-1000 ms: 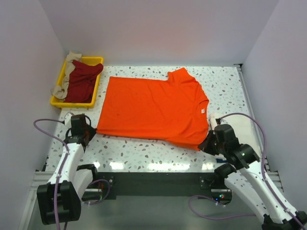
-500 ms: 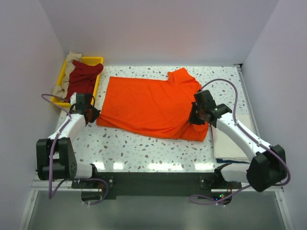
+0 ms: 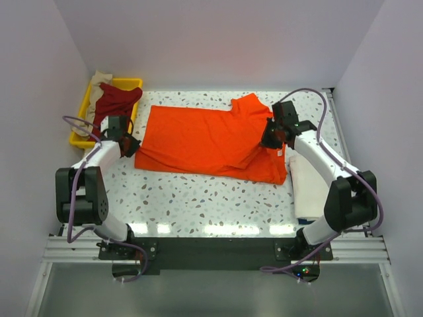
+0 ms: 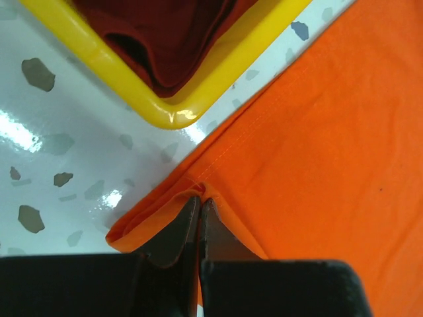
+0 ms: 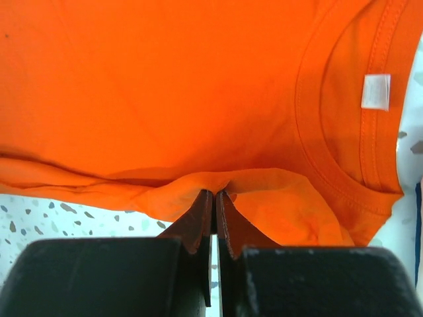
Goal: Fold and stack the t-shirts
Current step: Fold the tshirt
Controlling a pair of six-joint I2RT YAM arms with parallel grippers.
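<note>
Orange cloth is pinched in both sets of fingers. The left fingers are closed on the hem corner of the orange t-shirt, with a small doubled pleat bunched at their tips, just beside the rounded corner of the yellow tray. The right fingers are closed on a fold of the same shirt near the shoulder, below the collar and its white tag.

Beyond the fingers, the shirt lies spread across the middle of the desk, and its near edge appears doubled over the body on the right. A dark red t-shirt and a beige t-shirt sit in the tray. A folded cream-white t-shirt lies at the desk's right side.

I see 2 likely risks. Each grip holds only a thin pinch, so uneven pulling by the arms could slip the cloth free or skew the fold. The left fingers are also close enough to the tray to snag its rim.
</note>
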